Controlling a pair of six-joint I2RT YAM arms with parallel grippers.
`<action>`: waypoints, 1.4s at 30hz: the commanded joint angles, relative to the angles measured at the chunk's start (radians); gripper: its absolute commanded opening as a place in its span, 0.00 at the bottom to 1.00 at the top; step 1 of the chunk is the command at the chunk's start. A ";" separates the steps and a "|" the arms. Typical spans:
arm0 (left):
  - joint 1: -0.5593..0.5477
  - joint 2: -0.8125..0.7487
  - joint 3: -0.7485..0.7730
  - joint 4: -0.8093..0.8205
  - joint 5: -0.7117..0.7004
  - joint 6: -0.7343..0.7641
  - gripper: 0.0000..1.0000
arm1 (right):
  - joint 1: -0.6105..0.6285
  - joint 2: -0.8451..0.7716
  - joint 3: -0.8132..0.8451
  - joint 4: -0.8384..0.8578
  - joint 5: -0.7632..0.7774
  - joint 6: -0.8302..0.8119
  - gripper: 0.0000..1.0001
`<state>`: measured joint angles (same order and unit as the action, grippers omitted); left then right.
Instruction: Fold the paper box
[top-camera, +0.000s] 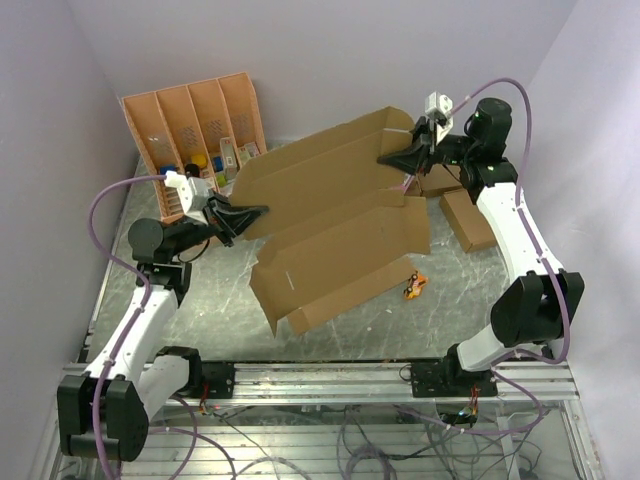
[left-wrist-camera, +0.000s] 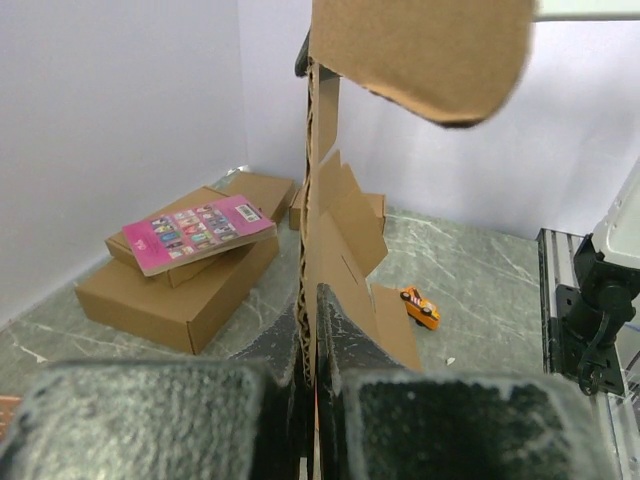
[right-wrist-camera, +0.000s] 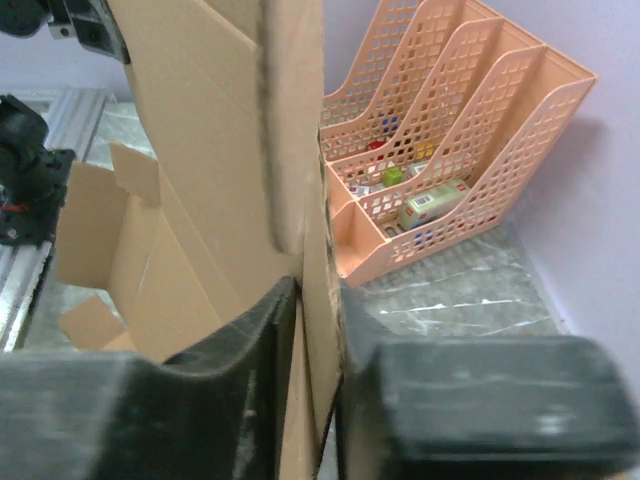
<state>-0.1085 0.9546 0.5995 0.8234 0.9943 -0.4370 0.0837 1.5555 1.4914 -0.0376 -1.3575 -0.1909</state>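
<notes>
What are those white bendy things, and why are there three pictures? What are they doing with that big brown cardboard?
The white bendy things are two robot arms bolted to a table. One picture looks down from above. The other two come from little cameras on each arm's wrist, so you see each claw up close.

Both arms pinch the paper box, a big flat sheet of cardboard with flaps. The left claw grips its left edge, and the right claw is closed on its far right corner.

On the table there is also a tiny orange toy car, some smaller cardboard boxes, one with a pink book on top, and an orange file rack leaning against the wall with small things inside.
</notes>
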 joint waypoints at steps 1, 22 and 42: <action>-0.005 0.005 0.024 0.107 0.033 -0.042 0.07 | 0.001 -0.017 -0.005 -0.069 0.019 -0.059 0.09; 0.093 -0.217 0.334 -0.871 -0.137 0.454 0.94 | -0.035 -0.084 0.129 -0.354 0.085 -0.221 0.00; 0.080 0.129 0.846 -1.314 0.030 0.531 0.97 | -0.033 -0.083 0.120 -0.354 0.068 -0.221 0.00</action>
<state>-0.0223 1.0790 1.4059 -0.4805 0.9520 0.0986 0.0551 1.4708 1.5932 -0.3958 -1.2751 -0.4198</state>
